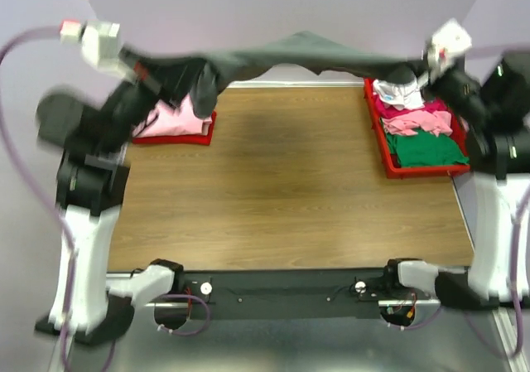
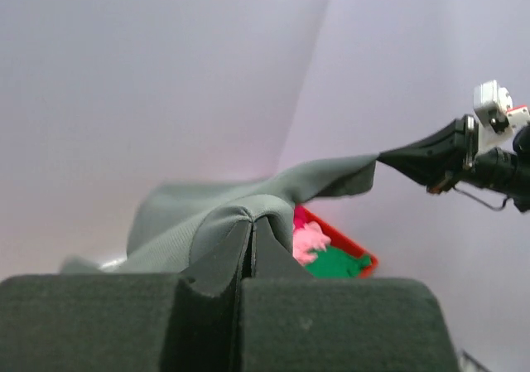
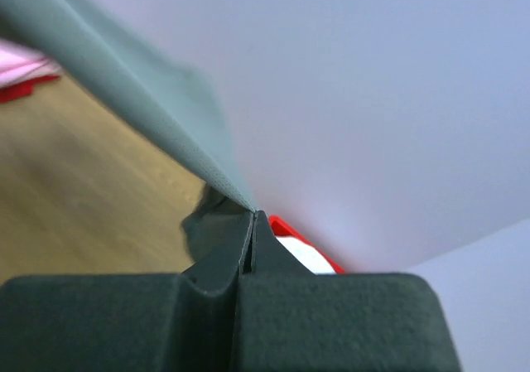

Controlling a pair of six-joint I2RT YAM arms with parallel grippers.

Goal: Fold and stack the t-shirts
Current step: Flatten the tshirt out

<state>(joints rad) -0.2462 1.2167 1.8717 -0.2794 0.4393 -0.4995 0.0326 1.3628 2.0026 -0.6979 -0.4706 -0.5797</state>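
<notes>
Above a wooden worktop (image 1: 281, 206), before lilac walls (image 1: 248, 7), a dark grey t-shirt (image 1: 306, 53) is hanging stretched taut. Left fingers (image 2: 217, 264) and right fingers (image 3: 217, 264) are clenching its 2 ends; pulling wider is probably risking a slip.

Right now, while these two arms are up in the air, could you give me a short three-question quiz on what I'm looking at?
1. True or false: the dark grey t-shirt is already folded.
2. The left fingers and the right fingers are pinched shut. On what? A) the dark grey t-shirt, B) a red plastic edge, C) nothing.
3. Fill in the blank: the red tray on the robot's right holds white, pink and ____ clothes.

Key
1. False: it hangs stretched out in the air between the two arms.
2. A: each pair grips one end of it.
3. green
</notes>
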